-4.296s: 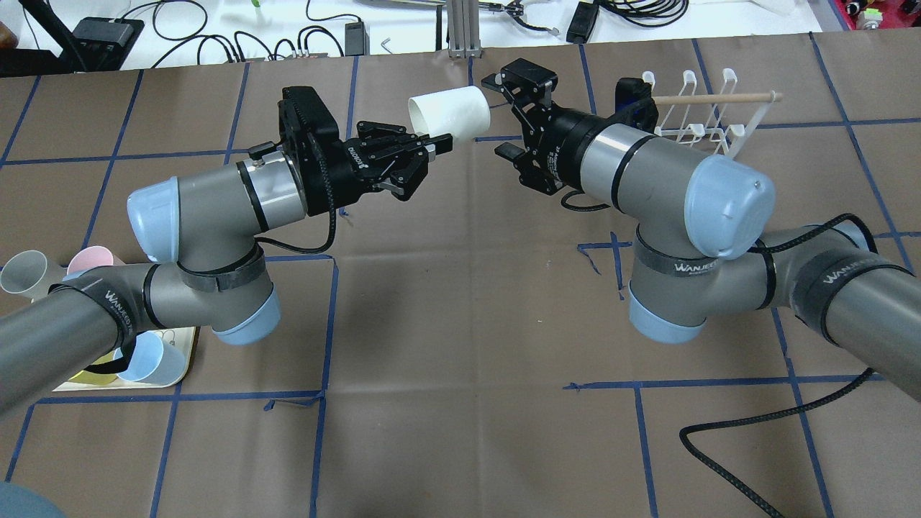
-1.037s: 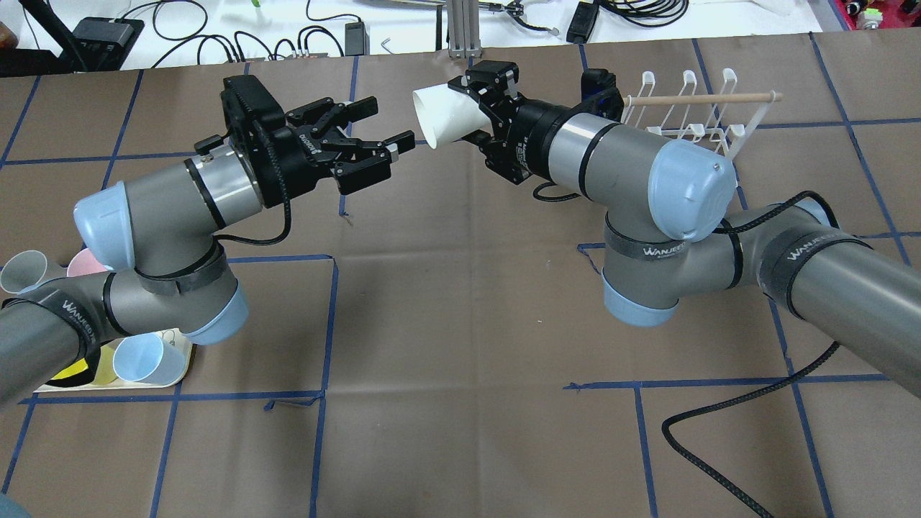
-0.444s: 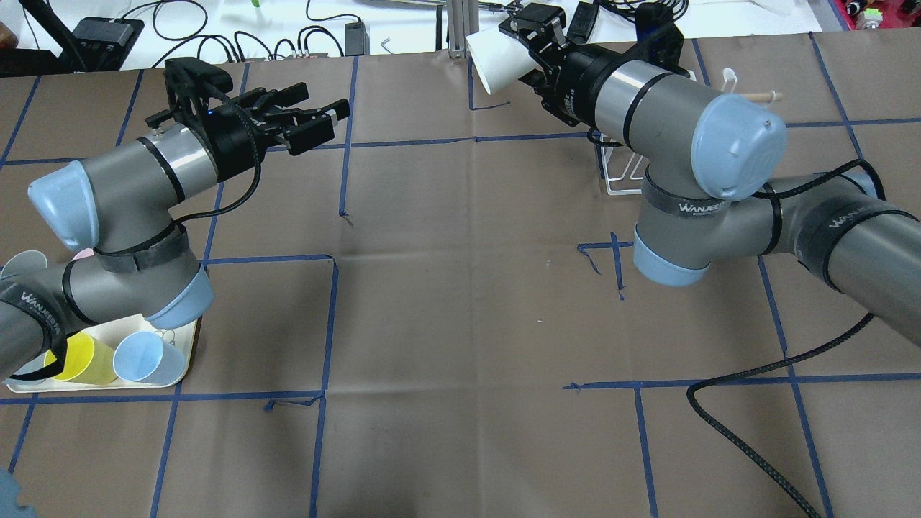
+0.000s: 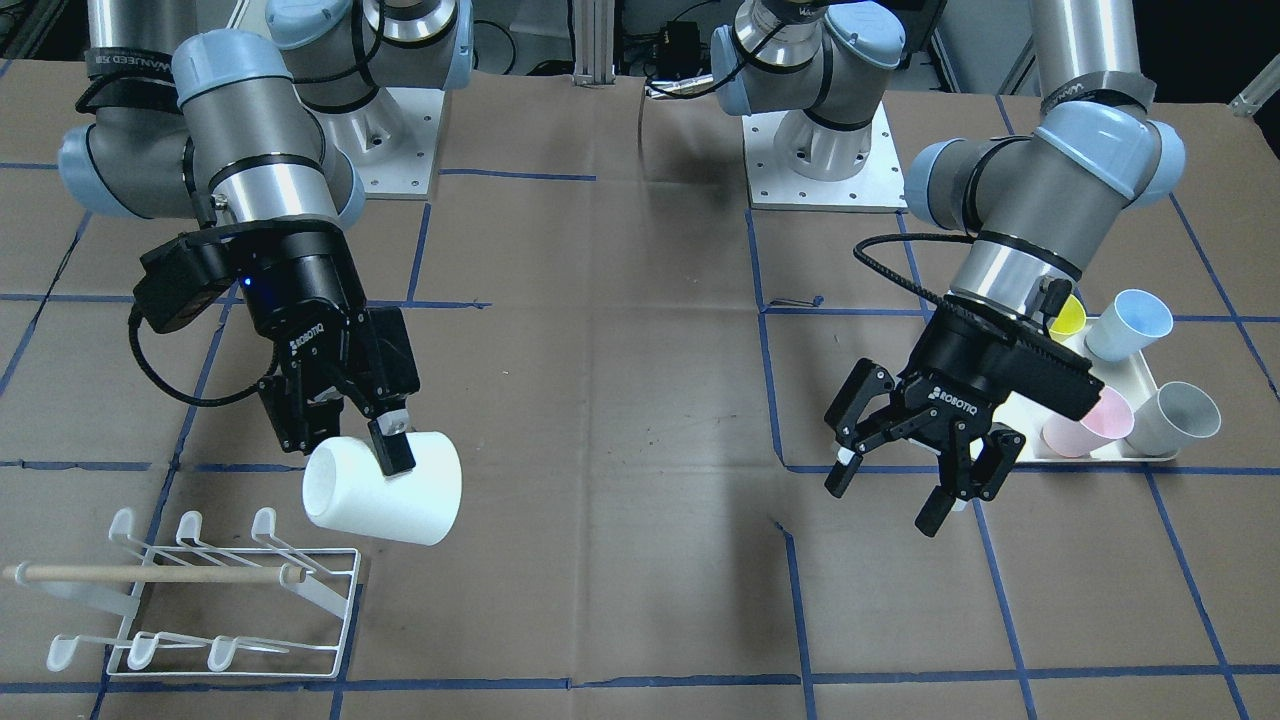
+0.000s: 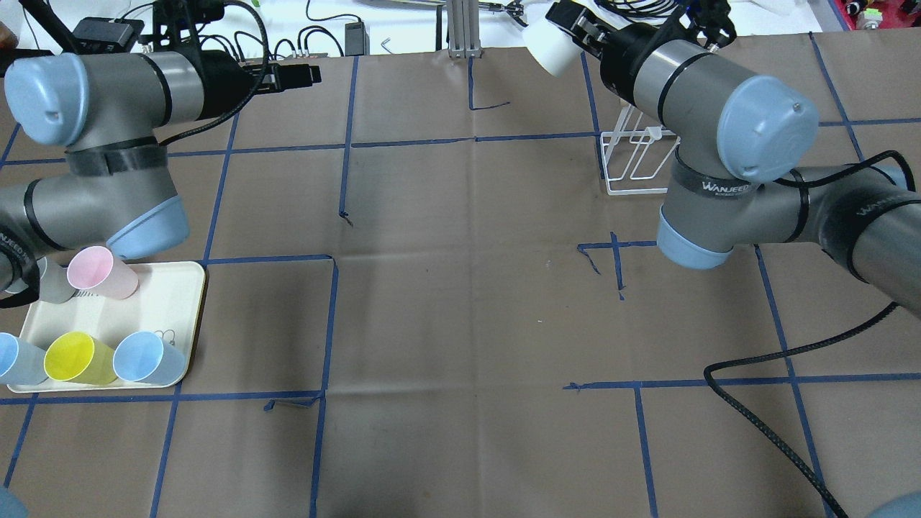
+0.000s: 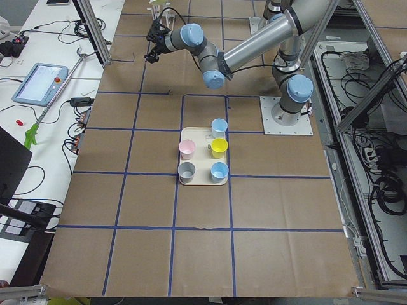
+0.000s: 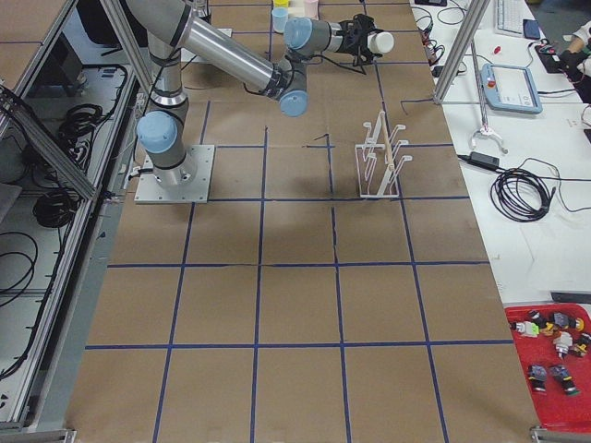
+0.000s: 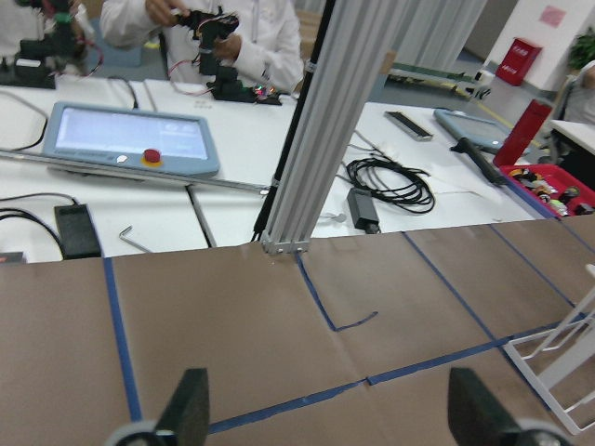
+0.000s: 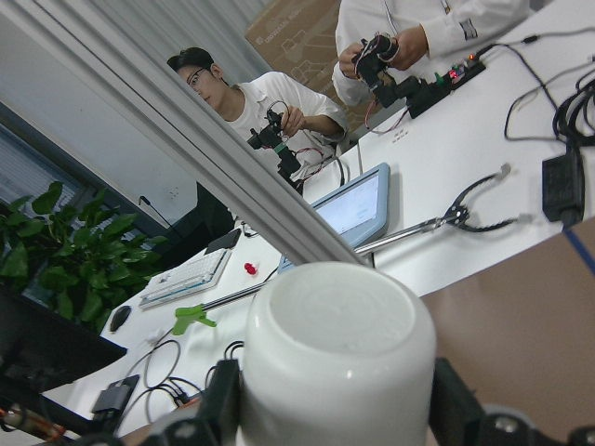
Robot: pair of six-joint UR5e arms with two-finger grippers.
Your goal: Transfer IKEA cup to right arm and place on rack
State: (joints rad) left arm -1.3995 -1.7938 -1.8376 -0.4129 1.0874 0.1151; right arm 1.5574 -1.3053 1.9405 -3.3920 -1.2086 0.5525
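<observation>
My right gripper (image 4: 385, 440) is shut on the white IKEA cup (image 4: 385, 495) and holds it on its side above the table, beside the white wire rack (image 4: 200, 590). In the overhead view the cup (image 5: 548, 49) is at the table's far edge, and the rack (image 5: 637, 162) is partly hidden under my right arm. The right wrist view shows the cup's base (image 9: 335, 358) between the fingers. My left gripper (image 4: 900, 490) is open and empty, its fingers (image 8: 191, 409) wide apart over bare table.
A cream tray (image 5: 169, 288) with several coloured cups lies at the near left under my left arm. An aluminium post (image 5: 460, 29) stands at the far edge. A black cable (image 5: 755, 403) lies at the near right. Operators sit beyond the table.
The cup passed from my left gripper to my right. My right arm has swung the cup away toward the far right. My left arm has drawn back to the far left, open.
</observation>
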